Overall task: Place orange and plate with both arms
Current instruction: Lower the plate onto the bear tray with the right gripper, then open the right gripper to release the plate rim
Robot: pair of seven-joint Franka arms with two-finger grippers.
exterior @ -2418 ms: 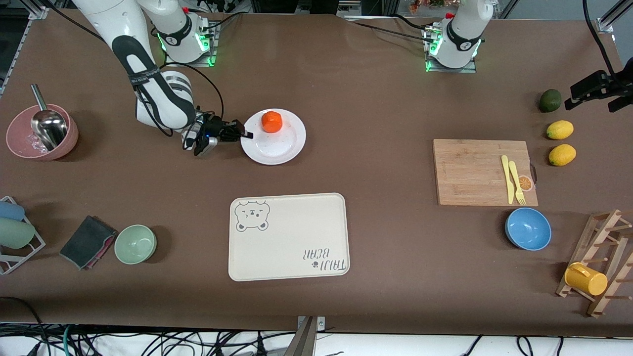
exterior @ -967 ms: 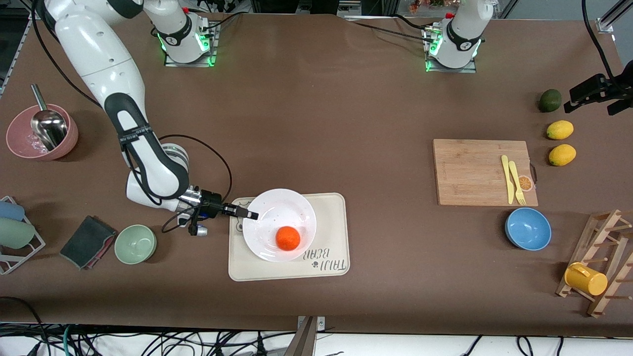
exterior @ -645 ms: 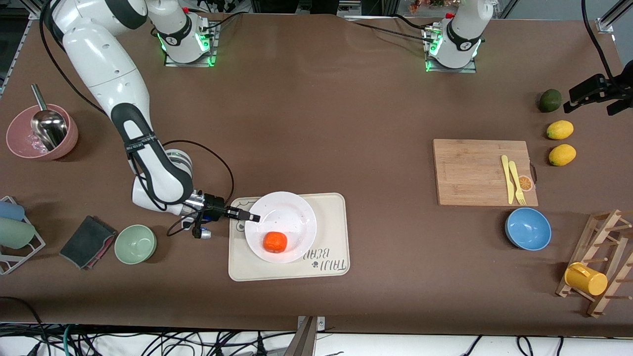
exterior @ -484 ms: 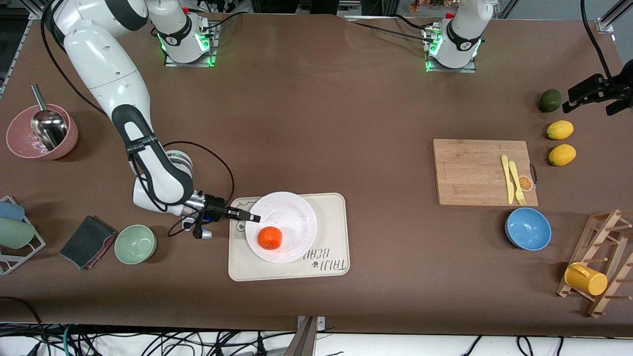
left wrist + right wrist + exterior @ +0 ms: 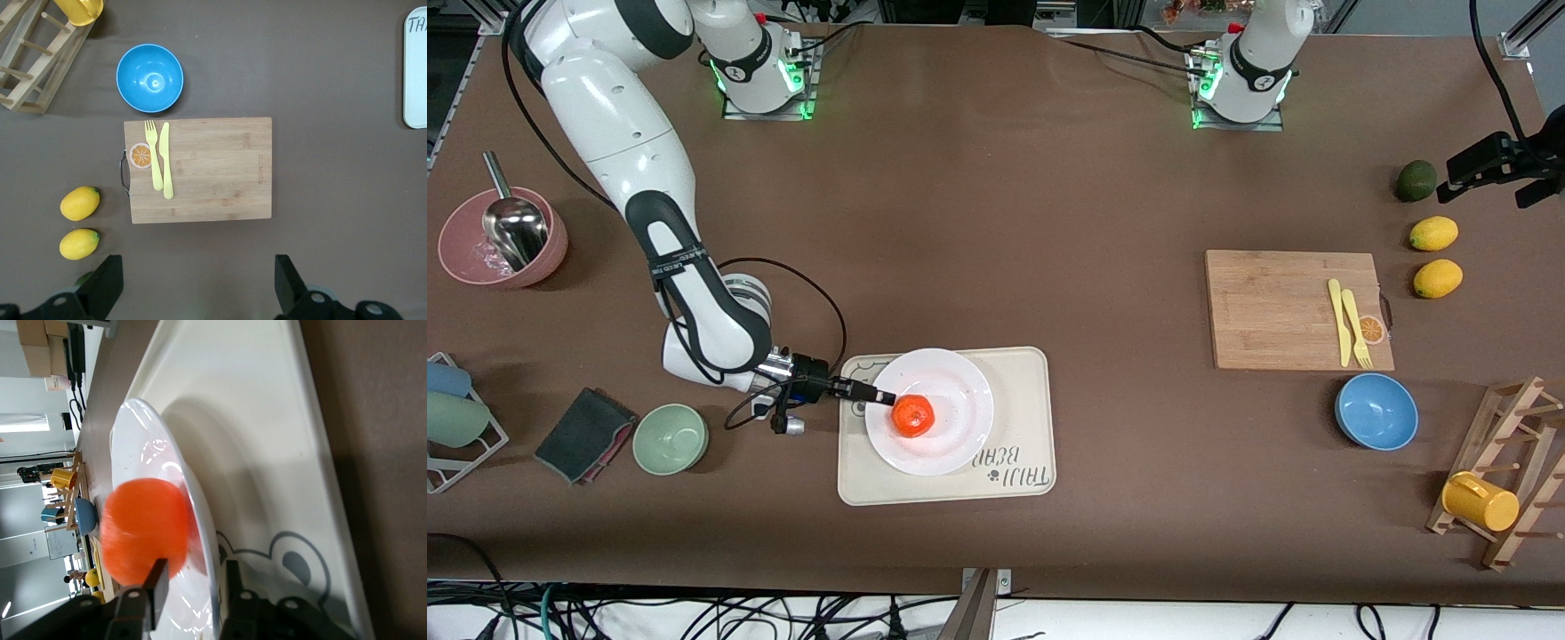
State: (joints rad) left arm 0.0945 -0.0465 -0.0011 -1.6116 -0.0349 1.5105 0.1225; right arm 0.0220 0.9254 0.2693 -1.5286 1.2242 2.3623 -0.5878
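The white plate (image 5: 960, 418) is over the cream bear-printed tray (image 5: 1018, 382), and I cannot tell whether it lies flat on it. The orange (image 5: 913, 415) sits on the plate, close to the edge by my right gripper. My right gripper (image 5: 879, 396) is opening at the plate's rim at the end toward the right arm. The right wrist view shows its jaws (image 5: 195, 577) astride the rim of the plate (image 5: 143, 447), one finger beside the orange (image 5: 143, 527), above the tray (image 5: 267, 420). My left gripper (image 5: 1494, 167) waits open and empty, high beside the dark green fruit. The left wrist view (image 5: 197, 283) shows the cutting board below it.
A cutting board (image 5: 1280, 307) holds a yellow knife and fork. A blue bowl (image 5: 1376, 411), two lemons (image 5: 1433, 234) and a dark green fruit (image 5: 1415, 180) lie toward the left arm's end. A green bowl (image 5: 670, 437), dark cloth (image 5: 585, 434) and pink bowl (image 5: 503, 238) lie toward the right arm's end.
My right arm carried the plate with the orange from nearer its base onto the tray. The orange rolled across the plate toward the gripper. The left arm stayed put.
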